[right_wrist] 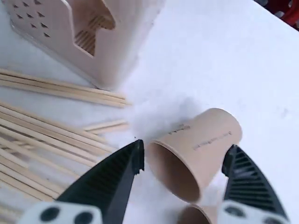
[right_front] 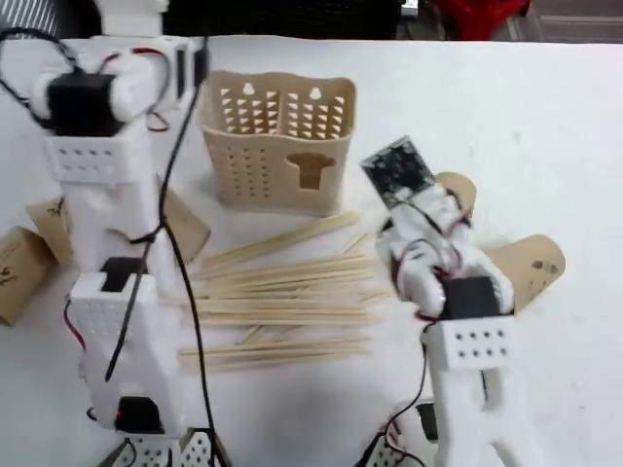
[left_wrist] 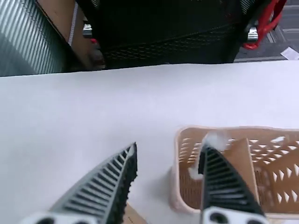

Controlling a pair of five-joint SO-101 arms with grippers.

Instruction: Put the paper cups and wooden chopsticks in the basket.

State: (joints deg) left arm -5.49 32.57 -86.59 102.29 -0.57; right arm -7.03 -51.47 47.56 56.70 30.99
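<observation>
A beige slotted basket (right_front: pixel 277 136) stands upright at the table's middle back. In front of it lies a loose pile of wooden chopsticks (right_front: pixel 282 297). My right gripper (right_wrist: pixel 184 149) is open, its fingers straddling a brown paper cup (right_wrist: pixel 201 144) that lies on its side, the mouth toward the camera. The rim of a second cup (right_wrist: pixel 196 215) shows just below it. My left gripper (left_wrist: pixel 169 149) is open and holds nothing, hovering above the table beside the basket (left_wrist: pixel 243 172). More paper cups (right_front: pixel 531 268) lie on their sides at the right and at the left (right_front: pixel 19 272).
The left arm (right_front: pixel 97 156) stands tall at the left with cables hanging over a cup (right_front: pixel 185 229) near the basket. The right arm (right_front: pixel 467 331) rises from the front edge. Bare white table stretches right of the basket.
</observation>
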